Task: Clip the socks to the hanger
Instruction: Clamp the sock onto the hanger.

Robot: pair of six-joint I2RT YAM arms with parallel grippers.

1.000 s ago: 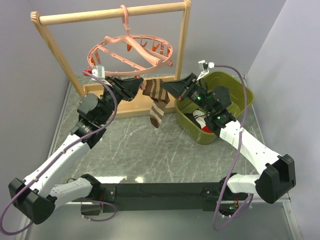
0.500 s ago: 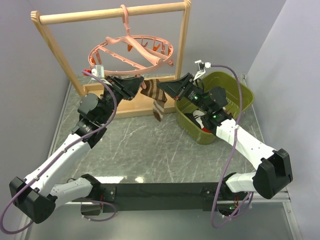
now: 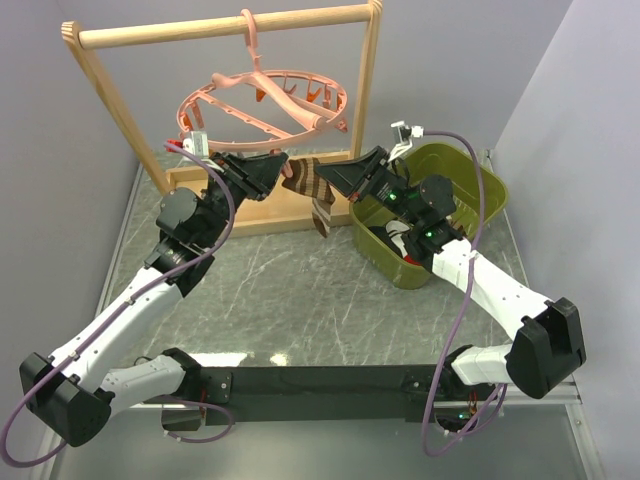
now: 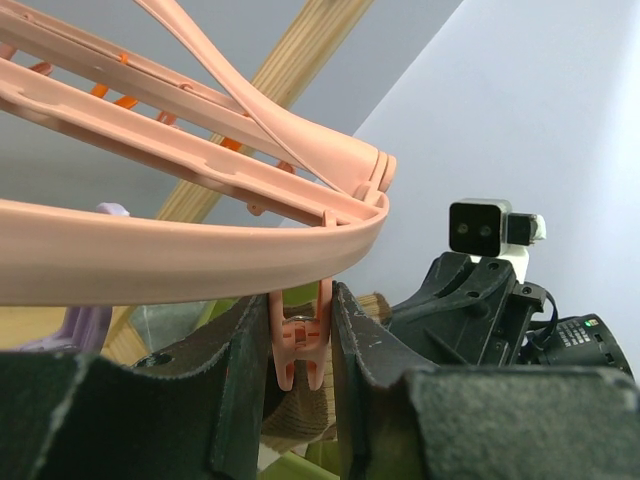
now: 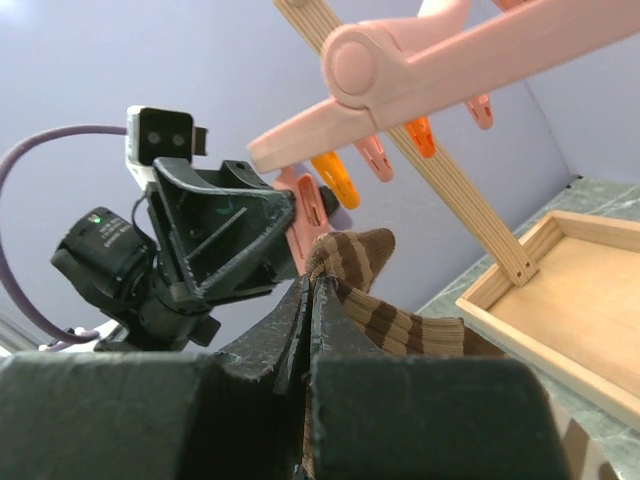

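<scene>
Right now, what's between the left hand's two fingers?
A pink clip hanging from the hanger rim sits between the fingers of the left hand, close on both sides. The left wrist view shows it, with the sock edge just below.

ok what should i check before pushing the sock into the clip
1. right gripper clamped on the sock: ok
2. left gripper fingers touching both sides of a clip under the hanger rim: ok
3. clip mouth squeezed open: cannot tell
4. sock cuff inside the clip: not ok, it sits just beside and below it
5. hanger hooked on the wooden rack: ok
</scene>
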